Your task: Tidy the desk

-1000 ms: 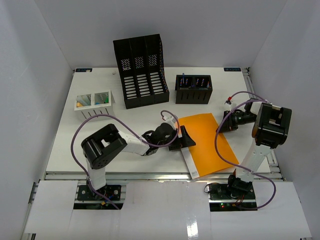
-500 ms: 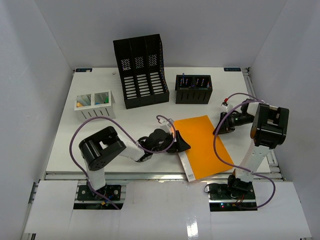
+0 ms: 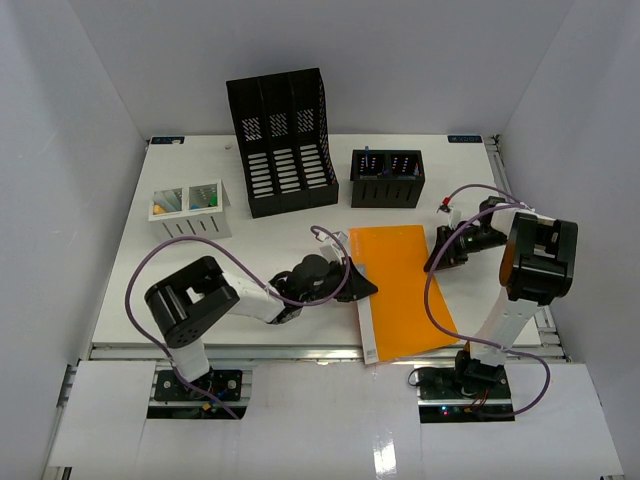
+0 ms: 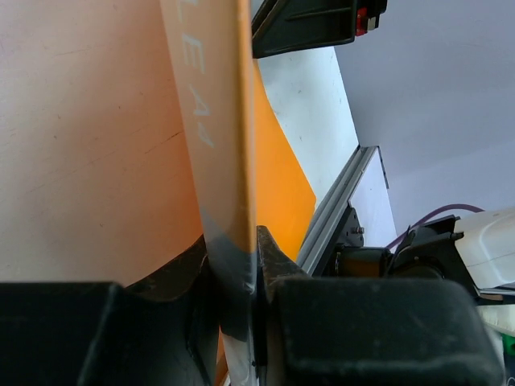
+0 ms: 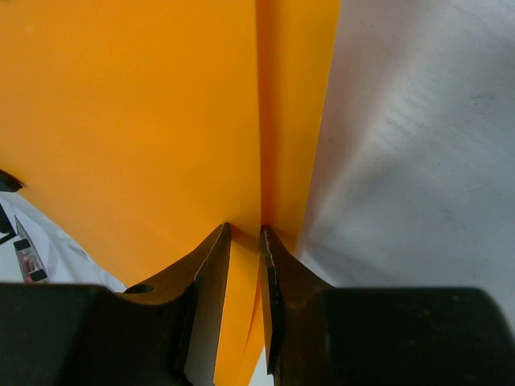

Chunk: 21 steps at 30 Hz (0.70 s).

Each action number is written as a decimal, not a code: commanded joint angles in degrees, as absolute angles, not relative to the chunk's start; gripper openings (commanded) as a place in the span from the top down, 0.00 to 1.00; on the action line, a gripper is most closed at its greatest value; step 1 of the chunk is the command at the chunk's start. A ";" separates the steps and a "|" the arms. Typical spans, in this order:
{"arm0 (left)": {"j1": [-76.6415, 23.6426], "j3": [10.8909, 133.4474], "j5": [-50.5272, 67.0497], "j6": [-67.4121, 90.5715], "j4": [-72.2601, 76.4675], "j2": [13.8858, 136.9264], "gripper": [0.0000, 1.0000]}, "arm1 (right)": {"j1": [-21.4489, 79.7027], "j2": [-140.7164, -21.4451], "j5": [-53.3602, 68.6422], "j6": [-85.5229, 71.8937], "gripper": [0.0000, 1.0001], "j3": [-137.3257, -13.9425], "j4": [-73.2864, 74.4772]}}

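An orange folder (image 3: 402, 285) with a white spine strip lies on the white desk (image 3: 180, 290), right of centre, its near end at the front rail. My left gripper (image 3: 362, 286) is shut on the folder's left spine edge. In the left wrist view the folder (image 4: 96, 145) runs up the middle of the frame, pinched edge-on in my left gripper (image 4: 237, 265). My right gripper (image 3: 437, 262) is shut on the folder's right edge. The right wrist view shows the orange folder (image 5: 145, 121) clamped in my right gripper (image 5: 244, 241), with the desk (image 5: 418, 161) beside it.
A tall black three-slot file holder (image 3: 285, 140) stands at the back centre. A low black pen organiser (image 3: 387, 178) sits to its right. A white mesh tray (image 3: 190, 207) with coloured items is at the back left. The silver front rail (image 3: 300, 352) borders the near edge.
My left gripper has gone from open to shut on the folder's left edge. The folder has swung and slid left, now lying straighter. My right gripper moved left with it.
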<state>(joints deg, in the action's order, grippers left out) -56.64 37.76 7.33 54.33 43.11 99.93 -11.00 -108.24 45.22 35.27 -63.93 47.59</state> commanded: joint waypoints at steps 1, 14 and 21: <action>-57.03 38.39 8.00 50.04 42.81 93.24 1.00 | -10.10 -103.73 47.27 37.64 0.70 -64.81 52.94; -56.95 40.02 -7.00 34.71 11.89 62.84 1.00 | -10.35 -90.40 46.46 39.54 0.49 -74.52 56.06; -56.13 49.35 -21.79 28.94 -6.17 52.73 1.00 | -10.28 -84.61 50.56 38.62 0.50 -73.42 53.41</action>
